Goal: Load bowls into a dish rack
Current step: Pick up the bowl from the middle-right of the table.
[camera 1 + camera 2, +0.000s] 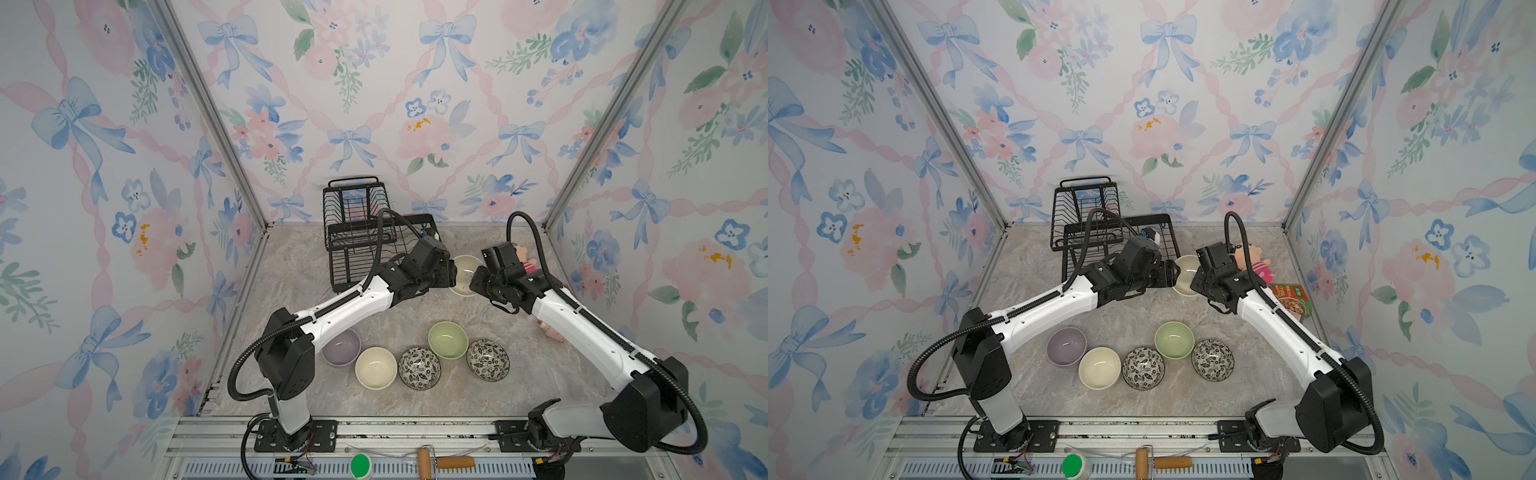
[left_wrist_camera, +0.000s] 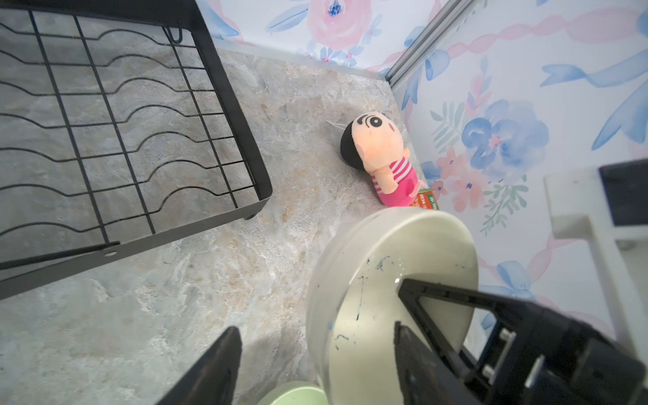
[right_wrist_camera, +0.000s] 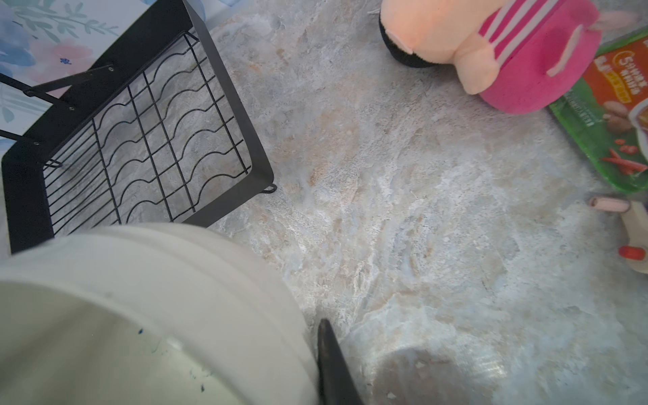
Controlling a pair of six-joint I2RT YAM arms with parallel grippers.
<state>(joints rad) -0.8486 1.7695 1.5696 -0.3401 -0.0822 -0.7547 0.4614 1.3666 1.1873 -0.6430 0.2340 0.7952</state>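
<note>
Left jaws apart astride cream bowl (image 2: 385,252) rim | right jaws clamp it | marble tabletop (image 2: 210,280) | floral-papered walls (image 1: 374,104)

A robot test booth in a lab, dressed to look homely: flowered wallpaper panels (image 1: 374,104) line a bare aluminium frame (image 1: 210,112), a marble-look bench (image 1: 374,320) fills the floor, and two robot arms (image 1: 349,305) are bolted to a metal rail (image 1: 415,430) at its near edge.

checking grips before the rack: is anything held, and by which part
The right gripper pinches the cream bowl by its rim; the left gripper straddles the opposite rim, jaws not yet closed.
</note>
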